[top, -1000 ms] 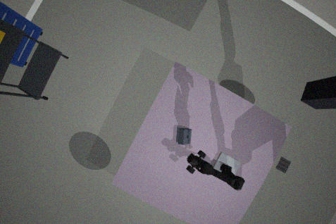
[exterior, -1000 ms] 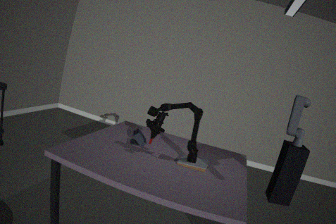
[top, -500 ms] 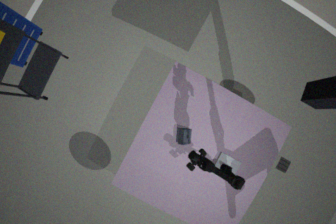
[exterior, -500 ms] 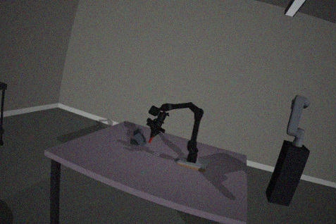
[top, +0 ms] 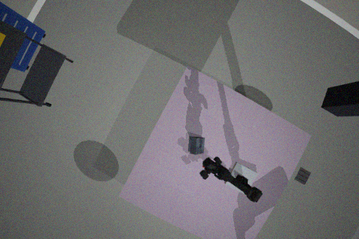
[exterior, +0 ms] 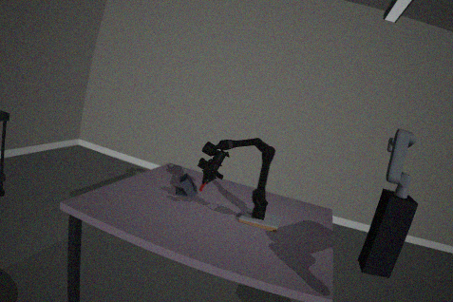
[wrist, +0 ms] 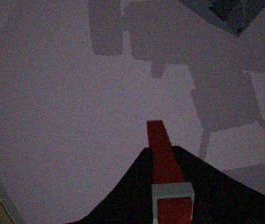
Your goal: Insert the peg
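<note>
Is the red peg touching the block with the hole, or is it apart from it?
Apart: the wrist view shows table surface between the tip of the red peg and the block.

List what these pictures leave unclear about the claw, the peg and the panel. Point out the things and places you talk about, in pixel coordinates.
- Hole: cut off by the top edge in the wrist view; in the top view the sloped panel (top: 196, 145) (exterior: 186, 186) (wrist: 210, 15) is too small to show its shape.
- Peg's (exterior: 202, 187) (wrist: 164, 157) bottom end: too small in the exterior view to tell its shape.
- Claw's (exterior: 205, 182) (wrist: 163, 150) grip on the peg: too dark and small in the exterior view.
</note>
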`<state>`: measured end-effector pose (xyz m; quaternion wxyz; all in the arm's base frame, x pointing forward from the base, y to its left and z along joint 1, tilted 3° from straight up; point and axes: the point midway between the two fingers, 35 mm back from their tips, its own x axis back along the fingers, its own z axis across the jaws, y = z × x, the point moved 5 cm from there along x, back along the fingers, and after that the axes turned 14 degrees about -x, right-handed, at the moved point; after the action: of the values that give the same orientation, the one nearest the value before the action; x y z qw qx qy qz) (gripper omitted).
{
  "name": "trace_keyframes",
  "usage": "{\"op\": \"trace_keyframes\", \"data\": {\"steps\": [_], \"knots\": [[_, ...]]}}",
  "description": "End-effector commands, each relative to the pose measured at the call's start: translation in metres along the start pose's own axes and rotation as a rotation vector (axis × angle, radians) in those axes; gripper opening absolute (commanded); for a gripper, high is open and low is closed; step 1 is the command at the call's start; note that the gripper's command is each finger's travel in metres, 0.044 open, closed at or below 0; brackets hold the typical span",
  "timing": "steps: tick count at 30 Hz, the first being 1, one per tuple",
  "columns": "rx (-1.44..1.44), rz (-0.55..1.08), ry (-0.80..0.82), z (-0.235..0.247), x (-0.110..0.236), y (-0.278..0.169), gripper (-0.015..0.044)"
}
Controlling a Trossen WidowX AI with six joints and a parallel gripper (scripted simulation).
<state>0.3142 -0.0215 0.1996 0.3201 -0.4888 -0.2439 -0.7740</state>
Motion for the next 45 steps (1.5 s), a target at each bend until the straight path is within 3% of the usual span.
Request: {"op": "trace_keyframes", "data": {"steps": [1,45], "knots": [[-0.028,-0.006,0.018,-0.003,0.002,0.003,0.0000],[-0.288,-0.091,0.182,-0.041,0.022,0.042,0.0000]]}}
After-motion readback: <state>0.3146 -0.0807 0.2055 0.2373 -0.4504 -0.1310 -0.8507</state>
